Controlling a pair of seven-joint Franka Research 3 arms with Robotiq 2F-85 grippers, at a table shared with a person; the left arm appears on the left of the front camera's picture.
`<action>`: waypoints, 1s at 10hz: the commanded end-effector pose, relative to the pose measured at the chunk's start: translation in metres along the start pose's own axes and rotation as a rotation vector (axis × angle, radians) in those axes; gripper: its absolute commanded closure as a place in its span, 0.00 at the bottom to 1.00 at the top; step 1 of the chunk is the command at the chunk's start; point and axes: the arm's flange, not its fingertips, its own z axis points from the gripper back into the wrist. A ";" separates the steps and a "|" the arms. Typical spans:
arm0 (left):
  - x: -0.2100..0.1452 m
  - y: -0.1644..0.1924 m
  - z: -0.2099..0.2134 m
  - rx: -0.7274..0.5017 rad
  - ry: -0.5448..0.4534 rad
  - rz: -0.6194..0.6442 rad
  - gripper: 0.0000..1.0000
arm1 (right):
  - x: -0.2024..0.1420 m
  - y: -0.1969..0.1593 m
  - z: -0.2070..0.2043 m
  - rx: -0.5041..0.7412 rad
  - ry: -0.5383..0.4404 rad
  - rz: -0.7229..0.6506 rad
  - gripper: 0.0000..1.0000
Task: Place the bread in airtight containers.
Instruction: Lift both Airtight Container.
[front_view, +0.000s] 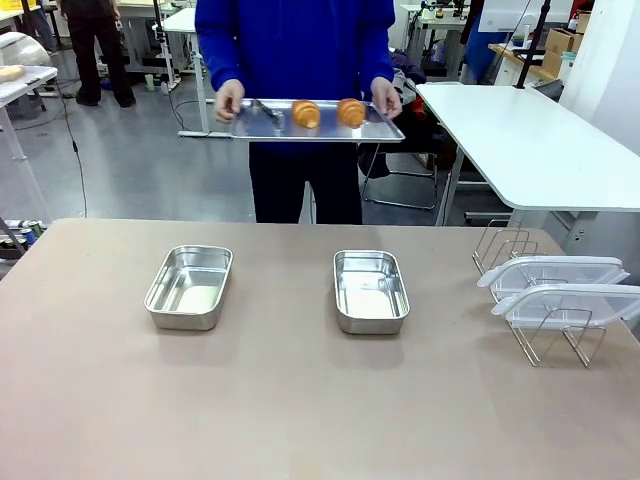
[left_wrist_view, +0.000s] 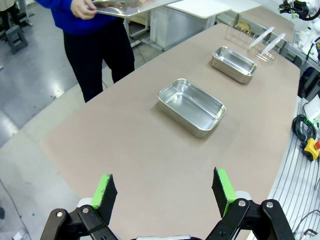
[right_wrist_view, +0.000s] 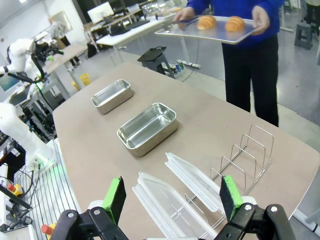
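Worktop (front_view: 300, 420): flat, matte taupe, plain. Directly on it, in a loose row across the middle: left tin (front_view: 189, 287), shiny steel, rounded corners, empty, left of centre; right tin (front_view: 371, 290), same kind, empty, just right of centre, well apart from the first; wire rack (front_view: 503, 247), upright, at the right edge.

Tins (front_view: 189, 286) (front_view: 371, 290) centre; lids (front_view: 553, 272) on rack (front_view: 497, 245) right; croissants (front_view: 306, 113) on tray (front_view: 325, 129) behind.
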 end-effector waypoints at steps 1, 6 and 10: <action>0.001 0.002 0.001 -0.003 -0.029 -0.018 0.00 | 0.003 -0.004 0.000 0.002 -0.025 0.026 0.00; 0.001 0.002 0.001 -0.003 -0.029 -0.018 0.00 | 0.003 -0.004 0.000 0.002 -0.025 0.026 0.00; 0.001 0.002 0.001 -0.003 -0.029 -0.018 0.00 | 0.003 -0.004 0.000 0.002 -0.025 0.026 0.00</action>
